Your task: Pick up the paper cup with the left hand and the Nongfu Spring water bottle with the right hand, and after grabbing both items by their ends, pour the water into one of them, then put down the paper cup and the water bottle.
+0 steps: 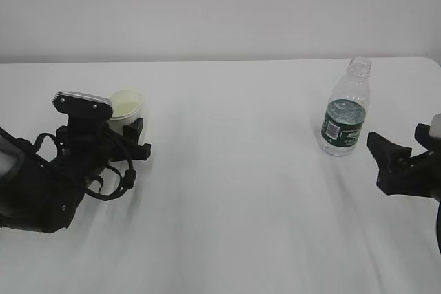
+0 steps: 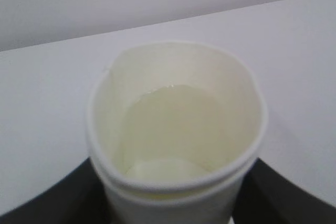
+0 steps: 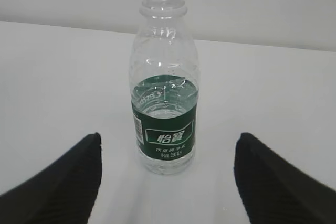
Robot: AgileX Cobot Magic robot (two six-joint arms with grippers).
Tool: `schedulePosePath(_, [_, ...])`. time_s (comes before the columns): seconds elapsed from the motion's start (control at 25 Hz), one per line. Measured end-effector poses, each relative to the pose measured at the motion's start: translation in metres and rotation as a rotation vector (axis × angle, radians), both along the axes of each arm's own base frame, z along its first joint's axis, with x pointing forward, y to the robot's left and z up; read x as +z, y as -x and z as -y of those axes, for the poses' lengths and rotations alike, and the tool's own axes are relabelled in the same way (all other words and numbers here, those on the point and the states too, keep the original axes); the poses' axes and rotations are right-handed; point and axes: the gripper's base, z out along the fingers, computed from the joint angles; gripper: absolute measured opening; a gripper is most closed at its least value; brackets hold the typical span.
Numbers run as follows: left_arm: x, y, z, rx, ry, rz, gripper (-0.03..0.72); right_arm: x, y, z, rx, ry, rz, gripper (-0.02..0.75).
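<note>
paper cup [image 1: 127, 109]: upright on the counter [image 1: 234, 191], far left; in the left wrist view its rim looks slightly squeezed out of round, pale yellowish inside.
left hand [image 1: 131, 135]: jaws sit on both sides of the cup's lower body. We read them as closed on the cup, though the contact itself is hidden low in the frame.
Nongfu Spring water bottle [image 1: 346, 111]: upright on the right side, well apart from the cup, no cap, green label band facing the right wrist camera.
water [image 3: 165, 109]: clear; level looks to be about at the top of the label, so roughly half full.
right hand [image 1: 403, 160]: jaws wide apart, bottle ahead and centred between them in the wrist view, no longer touching.
step in hand: we judge the pour done and the bottle put down, with letting go of the cup still to do.
how to do it well: we'd open the left hand, draw it straight back from the cup and keep the right jaws clear of the bottle. Move gently; thin ribbed plastic will dent and an open neck can spill.
cup care: we'd add no squeeze; the rim already deforms. Leave it level.
risk: a jaw tip nudging the bottle would tip it.
</note>
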Motion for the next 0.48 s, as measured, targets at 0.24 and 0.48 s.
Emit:
schedulePosePath(0.24, [0.0000, 0.0000, 0.0000, 0.000, 0.000, 0.000, 0.437, 0.0000, 0.0000, 0.0000, 0.000, 0.000, 0.000, 0.593])
schedulePosePath(0.48, [0.0003, -0.0003, 0.0004, -0.002, 0.000, 0.002, 0.636, 0.0000, 0.0000, 0.0000, 0.000, 0.000, 0.000, 0.593])
